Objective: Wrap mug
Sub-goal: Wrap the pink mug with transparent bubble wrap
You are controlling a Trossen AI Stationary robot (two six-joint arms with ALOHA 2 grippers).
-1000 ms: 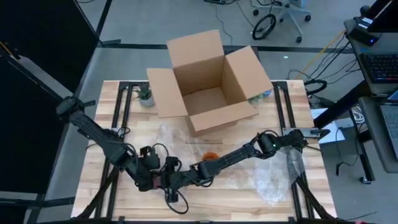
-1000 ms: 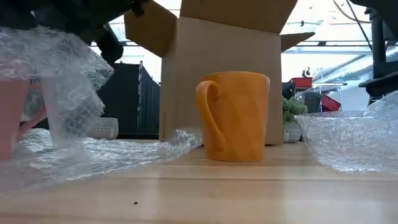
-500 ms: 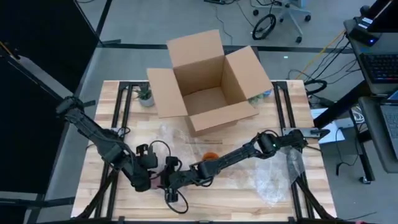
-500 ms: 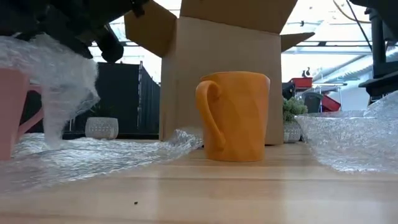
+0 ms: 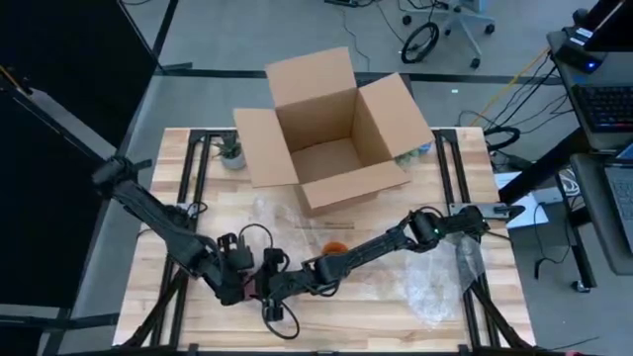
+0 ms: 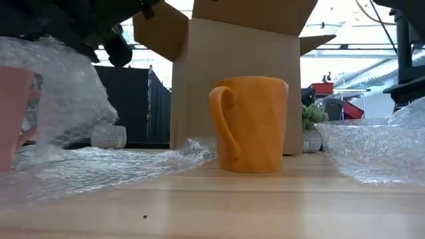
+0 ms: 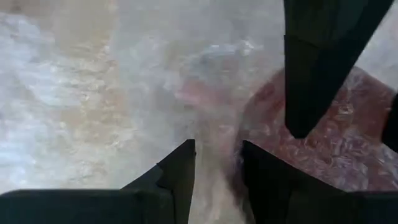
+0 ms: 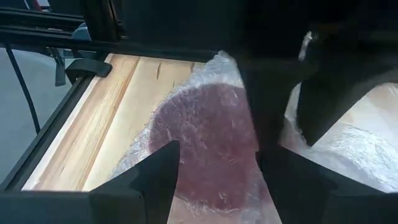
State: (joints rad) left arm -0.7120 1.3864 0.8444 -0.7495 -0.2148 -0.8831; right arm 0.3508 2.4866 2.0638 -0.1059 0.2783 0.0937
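Note:
A pink mug (image 6: pixel 9 116) stands at the near left of the table under a sheet of bubble wrap (image 6: pixel 70 99), which lies over it and trails onto the table. The mug shows red through the wrap (image 8: pixel 205 140). My left gripper (image 7: pixel 217 177) is shut on the wrap beside the mug (image 7: pixel 329 149). My right gripper (image 8: pixel 219 180) reaches in from the right, with a finger on either side of the covered mug. Both grippers meet at the near left (image 5: pixel 267 282). An orange mug (image 6: pixel 251 123) stands bare on its base mid-table. My left gripper pinches a bunched fold of the bubble wrap (image 7: pixel 217 155) between its two fingers, right beside the mug. The wrap rises slack from the table to the fingers. My right gripper holds the covered mug's near side (image 8: pixel 214 186) between its fingers, with wrap in between; the wrap hides the exact place. The mug stands on the table.
An open cardboard box (image 5: pixel 331 133) stands at the far middle. A second sheet of bubble wrap (image 5: pixel 435 282) lies near the right edge, and more wrap (image 5: pixel 282 213) lies in front of the box. A small potted plant (image 5: pixel 232 151) stands at the far left.
My left gripper has drawn the wrap's flap toward the table's left edge and then brought it back toward the mug. The flap, which had bared part of the pink mug, now lies wider over it. The mug and my right gripper have kept still.

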